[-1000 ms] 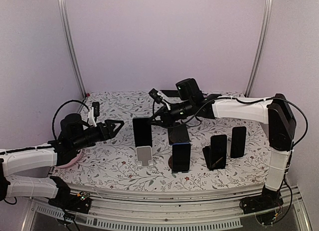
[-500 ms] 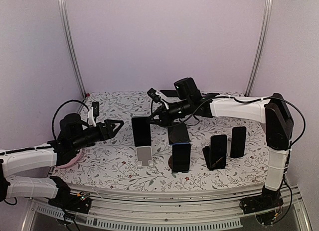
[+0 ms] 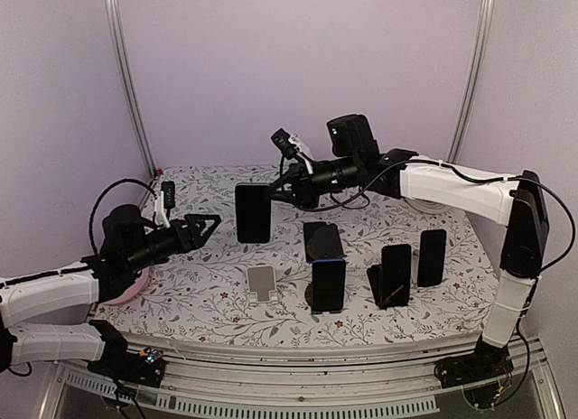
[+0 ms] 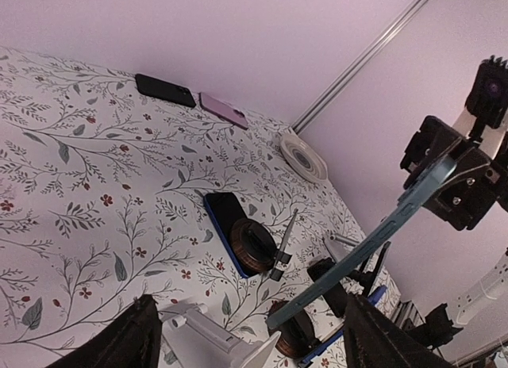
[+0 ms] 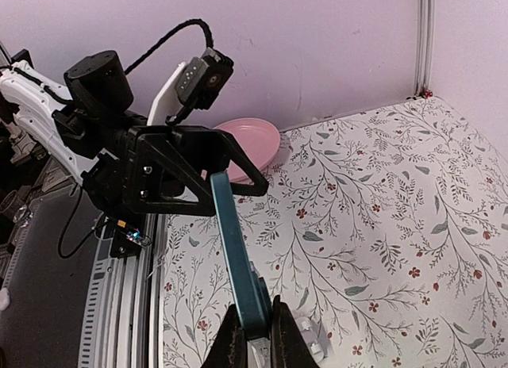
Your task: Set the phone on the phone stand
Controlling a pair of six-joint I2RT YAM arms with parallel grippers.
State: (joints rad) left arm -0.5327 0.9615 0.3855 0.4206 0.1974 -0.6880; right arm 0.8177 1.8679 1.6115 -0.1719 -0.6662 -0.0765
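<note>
The phone (image 3: 254, 213) is clamped by its edge in the closed right gripper (image 5: 254, 324). It is held upright in the air, above the middle part of the table (image 3: 194, 303) and clear of it. The white phone stand (image 3: 262, 282) is seen near the front edge, below the phone and well apart from it. The left gripper (image 3: 209, 228) is held wide open over the left side, with nothing gripped.

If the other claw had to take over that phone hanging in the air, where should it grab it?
Probably the lower half of the phone, along its free long edge. The right gripper is pinching it near the upper end, so that part is taken. The phone hangs upright and is thin and flat, so the open left gripper could come in from its own side and close across the front and back faces.
</note>
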